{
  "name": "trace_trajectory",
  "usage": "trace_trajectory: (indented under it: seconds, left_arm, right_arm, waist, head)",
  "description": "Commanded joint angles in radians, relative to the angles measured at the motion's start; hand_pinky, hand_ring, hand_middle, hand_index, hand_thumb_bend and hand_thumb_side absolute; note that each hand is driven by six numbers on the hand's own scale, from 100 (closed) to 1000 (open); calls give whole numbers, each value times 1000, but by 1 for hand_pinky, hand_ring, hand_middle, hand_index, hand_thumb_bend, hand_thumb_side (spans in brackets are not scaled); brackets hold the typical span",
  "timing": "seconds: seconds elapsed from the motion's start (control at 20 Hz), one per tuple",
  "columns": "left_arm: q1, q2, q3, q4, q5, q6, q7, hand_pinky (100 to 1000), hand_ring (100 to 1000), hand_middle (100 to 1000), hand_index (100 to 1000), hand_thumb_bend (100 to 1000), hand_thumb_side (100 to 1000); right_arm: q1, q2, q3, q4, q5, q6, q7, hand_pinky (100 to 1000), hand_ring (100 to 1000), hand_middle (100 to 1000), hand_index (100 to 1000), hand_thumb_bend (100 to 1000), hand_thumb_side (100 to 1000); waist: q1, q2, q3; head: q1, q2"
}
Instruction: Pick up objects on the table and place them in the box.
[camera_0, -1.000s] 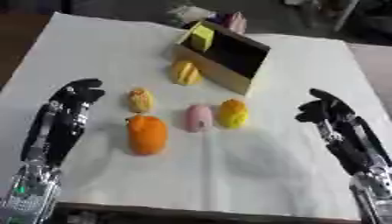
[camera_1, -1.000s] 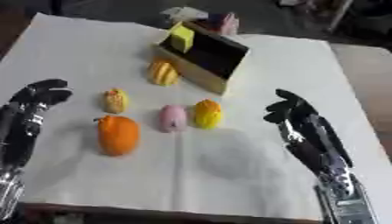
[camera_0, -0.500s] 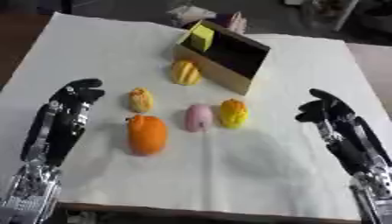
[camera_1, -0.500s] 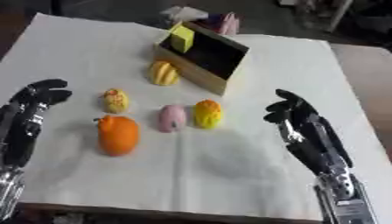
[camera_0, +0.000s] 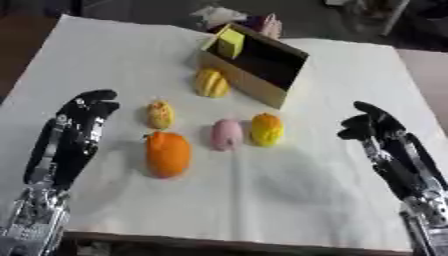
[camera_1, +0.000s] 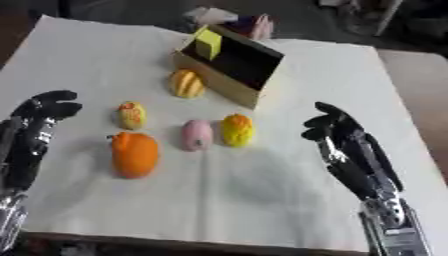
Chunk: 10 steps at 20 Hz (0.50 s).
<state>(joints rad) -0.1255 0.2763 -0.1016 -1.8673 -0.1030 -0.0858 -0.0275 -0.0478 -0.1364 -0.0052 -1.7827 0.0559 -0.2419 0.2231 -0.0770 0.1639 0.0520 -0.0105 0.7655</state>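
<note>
Several small objects lie on the white-covered table (camera_0: 289, 195): an orange fruit (camera_0: 167, 154), a pink piece (camera_0: 227, 134), a yellow-orange piece (camera_0: 266, 129), a small yellow one with red marks (camera_0: 160, 114) and a ribbed yellow one (camera_0: 211, 82) against the box. The open cardboard box (camera_0: 255, 65) stands at the back with a yellow block (camera_0: 230, 42) in it. My left hand (camera_0: 80, 125) hovers left of the orange fruit, fingers relaxed, holding nothing. At the right my right hand (camera_0: 378, 130) is also open, apart from every object.
Behind the box lie a crumpled white thing (camera_0: 216, 15) and a pink-purple item (camera_0: 264, 24). Bare brown tabletop (camera_0: 425, 70) shows beyond the cloth's left edge. The near edge of the table runs along the bottom.
</note>
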Motion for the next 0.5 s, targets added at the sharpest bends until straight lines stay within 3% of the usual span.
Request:
trace_trajectory:
  seconds: [0.05, 0.2, 0.5]
  left_arm:
    - [-15, 87, 18, -49, -39, -3, -33, 834, 753, 743, 797, 100, 482]
    - [-26, 168, 20, -72, -87, 3, -80, 828, 753, 743, 805, 100, 291]
    - [-98, 330, -66, -44, -187, -27, -179, 827, 764, 752, 822, 100, 244]
  right_arm:
    - [-7, -19, -5, -19, 6, -1, -3, 693, 632, 638, 894, 100, 552]
    - [-6, -26, -6, -18, 10, 0, -3, 693, 632, 638, 893, 100, 553]
    - [-4, -37, -5, -18, 14, 1, -2, 693, 632, 638, 893, 100, 553]
  waist:
    - [13, -16, 0]
    - [27, -18, 0]
    - [47, -21, -10]
  head:
    - [-3, 4]
    - [-6, 4]
    - [-5, 4]
